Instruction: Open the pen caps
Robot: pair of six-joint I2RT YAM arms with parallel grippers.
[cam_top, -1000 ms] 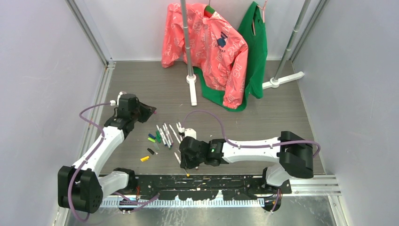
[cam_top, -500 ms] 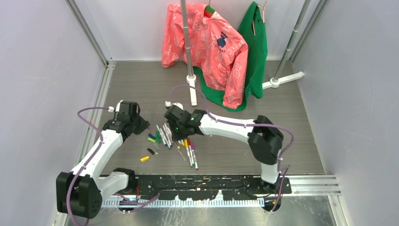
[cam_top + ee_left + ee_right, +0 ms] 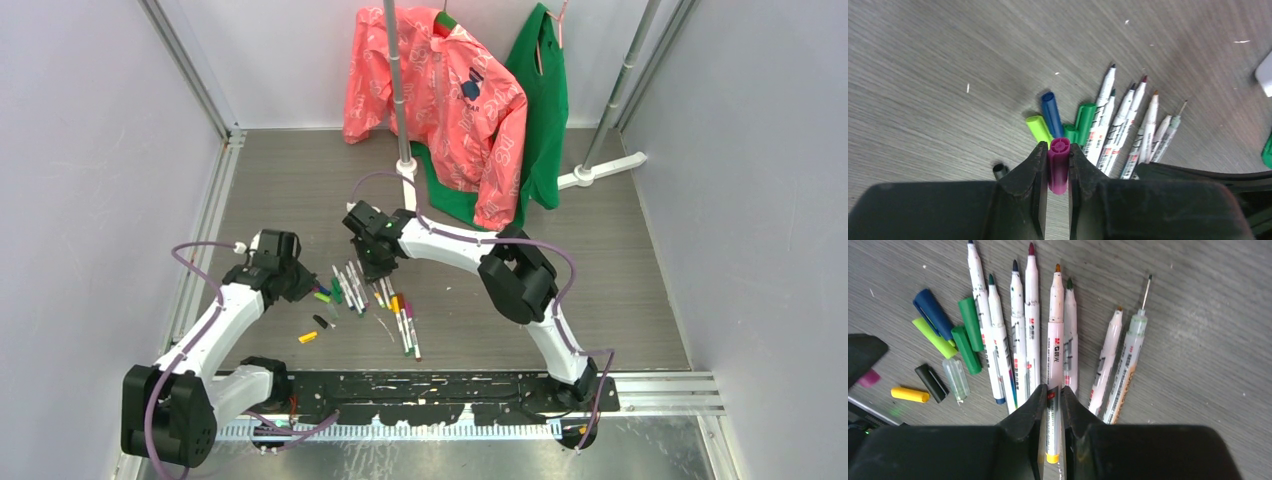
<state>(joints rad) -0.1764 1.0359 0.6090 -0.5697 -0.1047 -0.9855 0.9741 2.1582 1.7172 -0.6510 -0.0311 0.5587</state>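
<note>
Pen caps (image 3: 969,322) lay loose on the table (image 3: 1198,340) beside the fanned pens (image 3: 1013,340), and any could roll off if nudged. My left pincer (image 3: 1058,150) was clamped on a magenta cap (image 3: 1059,170) near that cluster; released carelessly, it might bounce away. My right pincer (image 3: 1052,392) gripped the orange-tipped pen (image 3: 1056,335) by its barrel; its bare tip could smear. The caps were short cylinders: blue, lime, green, black, yellow, clear.
</note>
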